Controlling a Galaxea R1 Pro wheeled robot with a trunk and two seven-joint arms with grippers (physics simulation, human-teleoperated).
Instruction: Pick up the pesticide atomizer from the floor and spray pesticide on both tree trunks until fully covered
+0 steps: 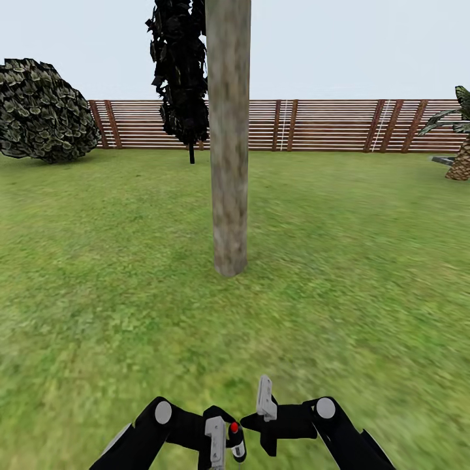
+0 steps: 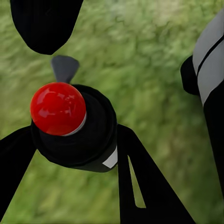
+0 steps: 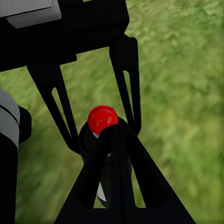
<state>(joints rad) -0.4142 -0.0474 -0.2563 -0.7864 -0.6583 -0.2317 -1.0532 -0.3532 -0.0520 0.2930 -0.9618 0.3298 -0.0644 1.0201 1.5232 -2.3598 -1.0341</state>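
A simulated garden seen from the robot's head. At far left, a round bush (image 1: 40,111) with mottled grey-green leaves sits in front of a brown slatted fence (image 1: 326,125). Next comes a distant tree (image 1: 179,72) with dark, jagged foliage on a thin stem. Just right of it, much nearer and in the middle of the view, stands a thick tree trunk (image 1: 229,143), pale grey-beige with brownish mottling, upright on the blurry green lawn (image 1: 365,274). At far right, a palm-like plant (image 1: 459,137) stands by the fence.

At the bottom edge, both black arms reach inward. The left gripper (image 1: 225,440) is clenched on the pesticide atomizer (image 1: 235,438), a tiny black bottle. Its cap spot shows bright red here, not green. In the left wrist view the atomizer (image 2: 77,126) appears as a round black body topped with a glossy red ball, gripped between dark fingers (image 2: 144,186) above the grass. The right gripper (image 1: 264,405) sits just beside it, with one pale plate pointing up; I cannot tell whether it is open or closed. The right wrist view looks at the atomizer (image 3: 102,123) in the left gripper.
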